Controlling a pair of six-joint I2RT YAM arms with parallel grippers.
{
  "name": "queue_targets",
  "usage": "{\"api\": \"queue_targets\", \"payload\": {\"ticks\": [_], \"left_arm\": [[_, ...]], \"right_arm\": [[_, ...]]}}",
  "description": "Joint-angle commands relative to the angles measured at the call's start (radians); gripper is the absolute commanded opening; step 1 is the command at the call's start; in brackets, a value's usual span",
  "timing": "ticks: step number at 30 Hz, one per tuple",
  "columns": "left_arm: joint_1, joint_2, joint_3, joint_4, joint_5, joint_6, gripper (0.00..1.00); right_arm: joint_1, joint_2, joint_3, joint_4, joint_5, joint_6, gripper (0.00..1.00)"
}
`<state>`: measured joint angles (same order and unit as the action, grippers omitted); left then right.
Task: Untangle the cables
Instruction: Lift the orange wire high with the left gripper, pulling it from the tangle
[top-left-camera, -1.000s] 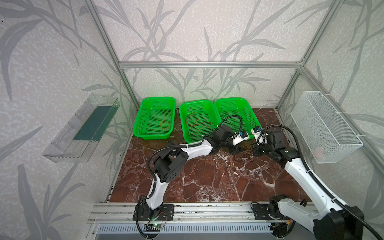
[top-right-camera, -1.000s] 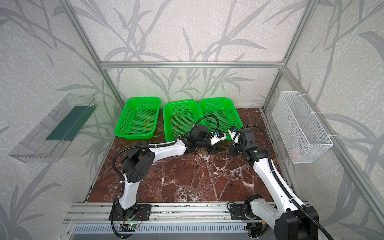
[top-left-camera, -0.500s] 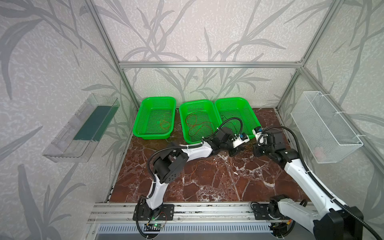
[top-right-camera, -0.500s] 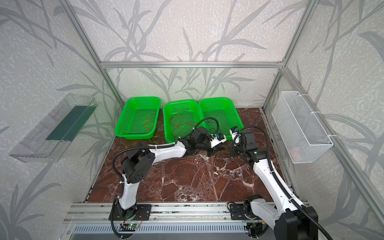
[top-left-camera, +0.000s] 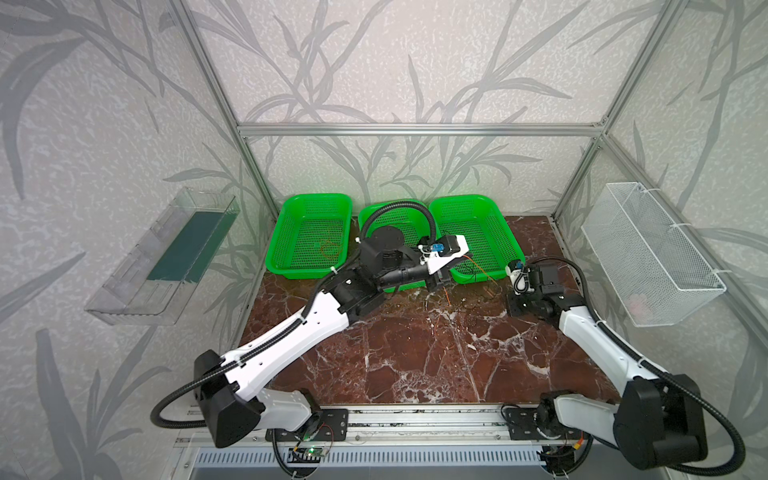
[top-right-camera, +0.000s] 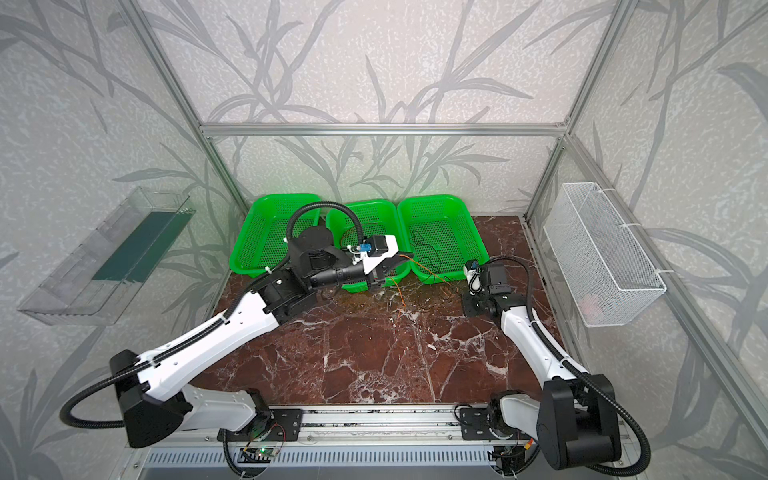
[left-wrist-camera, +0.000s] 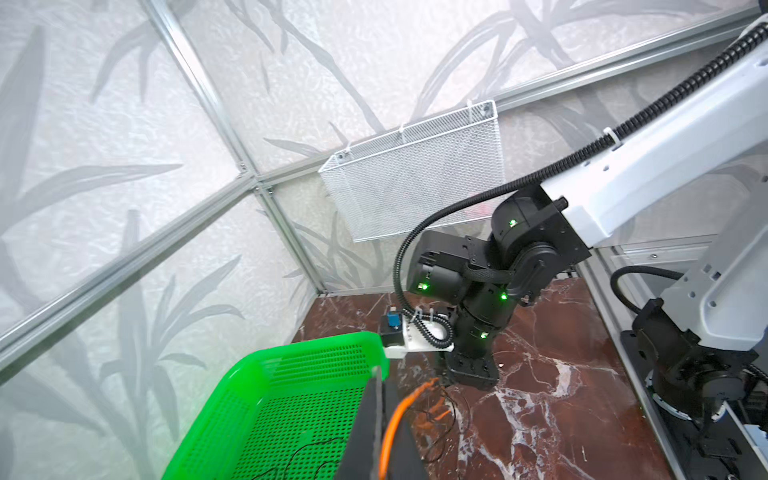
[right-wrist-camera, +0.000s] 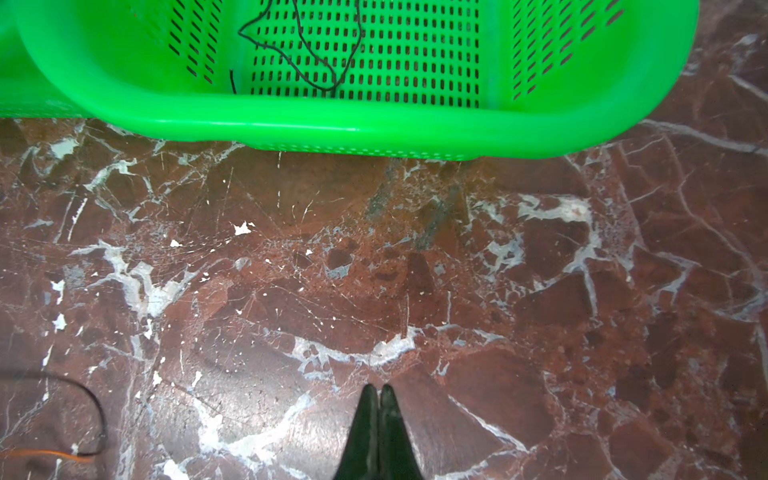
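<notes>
Marble table (top-left-camera: 415, 357) w/ green baskets (top-left-camera: 307, 273) in a row along the back wall. Step in hand, I think: pulling one wire out of the knot.

L gripper (left-wrist-camera: 384, 432) is up off the table, by the front of the right basket (right-wrist-camera: 374, 124), and its fingers are pinching the orange cable (left-wrist-camera: 409, 401). That cable runs down from the fingers to the tangle (top-right-camera: 432, 297) of thin black and orange wires on the table, between the two arms.

R gripper (right-wrist-camera: 379, 399) is low over the table, just beside the tangle. Its tips are pressed together w/ nothing between them that I can see. A black cable (right-wrist-camera: 97, 405) curls on the table off to one side, apart from the tips. One more black wire (right-wrist-camera: 307, 62) sits in the right basket.

Next move, my guess: R opens and holds the black wires down, so L can lift the orange one free w/o dragging the lot. Go slow, bc thin wire snags easy.
</notes>
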<state>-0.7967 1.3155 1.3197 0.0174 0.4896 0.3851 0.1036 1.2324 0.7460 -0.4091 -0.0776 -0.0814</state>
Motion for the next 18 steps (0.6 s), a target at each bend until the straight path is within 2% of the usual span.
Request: {"api": "queue_targets", "payload": {"ticks": [1, 8, 18], "left_arm": [[0.063, -0.054, 0.037, -0.062, -0.032, 0.01, 0.0], [0.19, -0.124, 0.156, -0.135, -0.045, 0.003, 0.0], [0.277, -0.143, 0.326, -0.211, -0.09, 0.032, 0.0]], "right_arm": [[-0.007, 0.055, 0.005, -0.005, 0.047, -0.021, 0.0], [-0.007, 0.154, 0.021, -0.016, 0.106, -0.028, 0.0], [-0.007, 0.237, 0.026, 0.0, 0.167, -0.046, 0.0]]}}
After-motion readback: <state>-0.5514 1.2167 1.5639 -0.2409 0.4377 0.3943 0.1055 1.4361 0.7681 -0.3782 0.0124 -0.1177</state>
